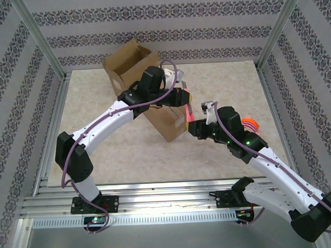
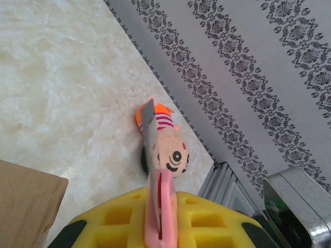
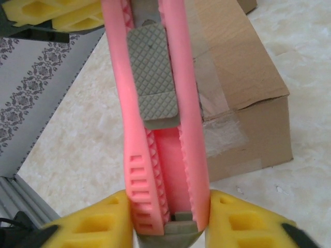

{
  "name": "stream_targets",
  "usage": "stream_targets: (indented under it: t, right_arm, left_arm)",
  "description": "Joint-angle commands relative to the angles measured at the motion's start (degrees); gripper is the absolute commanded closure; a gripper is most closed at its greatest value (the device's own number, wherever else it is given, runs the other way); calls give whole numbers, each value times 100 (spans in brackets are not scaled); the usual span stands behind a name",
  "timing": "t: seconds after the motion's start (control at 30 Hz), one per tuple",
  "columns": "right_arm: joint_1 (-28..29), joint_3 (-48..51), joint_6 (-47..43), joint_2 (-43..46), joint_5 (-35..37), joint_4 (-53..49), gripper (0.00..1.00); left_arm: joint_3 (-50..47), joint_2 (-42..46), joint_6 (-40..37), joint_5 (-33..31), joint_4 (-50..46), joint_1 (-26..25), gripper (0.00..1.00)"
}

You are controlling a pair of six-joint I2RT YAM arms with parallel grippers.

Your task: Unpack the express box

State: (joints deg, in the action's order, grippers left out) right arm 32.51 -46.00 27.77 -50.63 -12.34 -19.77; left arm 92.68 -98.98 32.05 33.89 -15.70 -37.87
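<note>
Box (image 1: 128, 62) of taped cardboard, mid-rear on worktop (image 1: 128, 158): light, stiff, best steadied by a wall. Left tool (image 2: 160, 206) clamped on pink cutter (image 3: 152, 57) near blade; right tool (image 3: 168, 206) gripping its tail.

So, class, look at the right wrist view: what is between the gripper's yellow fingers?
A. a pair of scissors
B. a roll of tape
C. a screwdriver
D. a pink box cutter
D: a pink box cutter with a grey ribbed slider sits between the fingers of the right gripper, with the taped cardboard box lying just beyond it.
</note>
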Motion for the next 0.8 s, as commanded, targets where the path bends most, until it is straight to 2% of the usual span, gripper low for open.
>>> stream_targets:
  t: [0.0,0.07,0.1,0.27,0.37,0.5,0.77]
  right_arm:
    - [54,158,298,205,-18,702,49]
    - [-9,398,583,295,-193,1195,30]
    - [-54,528,772,323,-295,1468,25]
    - [-338,1177,1875,247,-912,3230,13]
    - [-420,1393,2421,49,-1048,4114,11]
    - [-411,1440,2794,-208,-1191,4838,10]
    - [-226,1506,3213,-654,-1356,6658,23]
  left_arm:
    - [-237,164,-112,-238,403,64,100]
    - [-404,299,71,-79,726,181,100]
    - [-485,353,189,31,900,247,100]
    - [-1177,737,1178,797,2445,648,100]
    - [-1566,935,1746,1064,3391,778,100]
    - [-1789,1151,1934,1134,3787,787,100]
    - [-2182,1371,2193,1102,4393,788,100]
